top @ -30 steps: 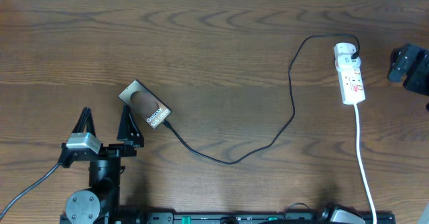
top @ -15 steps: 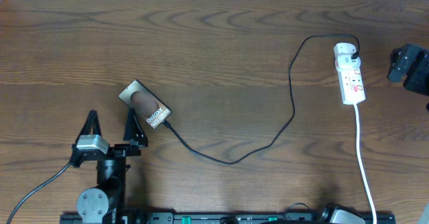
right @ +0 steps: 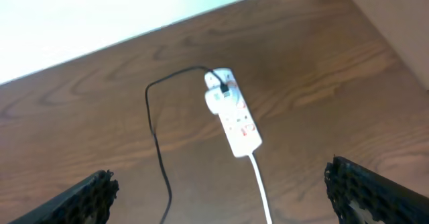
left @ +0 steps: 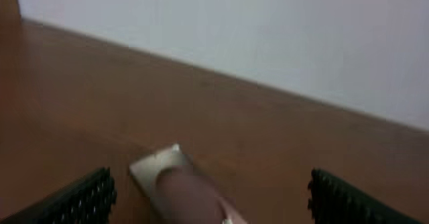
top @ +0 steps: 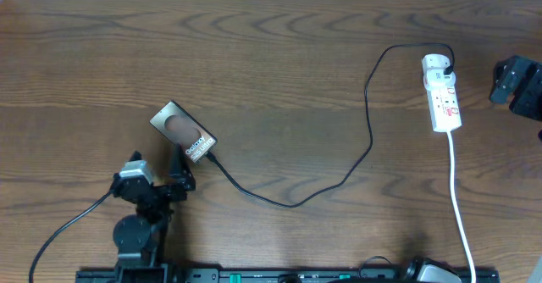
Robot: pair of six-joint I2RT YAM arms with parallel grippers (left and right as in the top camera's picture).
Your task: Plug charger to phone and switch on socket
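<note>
The phone (top: pixel 184 132) lies flat at the left middle of the table, showing its brownish oval and white lettering. It also shows, blurred, low in the left wrist view (left: pixel 175 184). The charger (top: pixel 370 139), a thin black cable, runs from the phone's lower right end in a loop up to the socket (top: pixel 443 92). Its tip touches the phone's end. The socket (right: pixel 231 113) is a white power strip with a white cord. My left gripper (top: pixel 157 169) is open just in front of the phone. My right gripper (top: pixel 515 84) is open to the right of the socket, holding nothing.
The white cord (top: pixel 461 207) runs from the strip to the table's front edge. The black cable (right: pixel 154 137) and the cord (right: pixel 263 194) pass between my right fingers' view. A pale wall (left: pixel 268 36) stands behind the table's far edge.
My left arm has drawn back toward its base and shifted right, its open fingers now nearer the phone's lower end. The phone, cable, socket and right arm have not moved.
</note>
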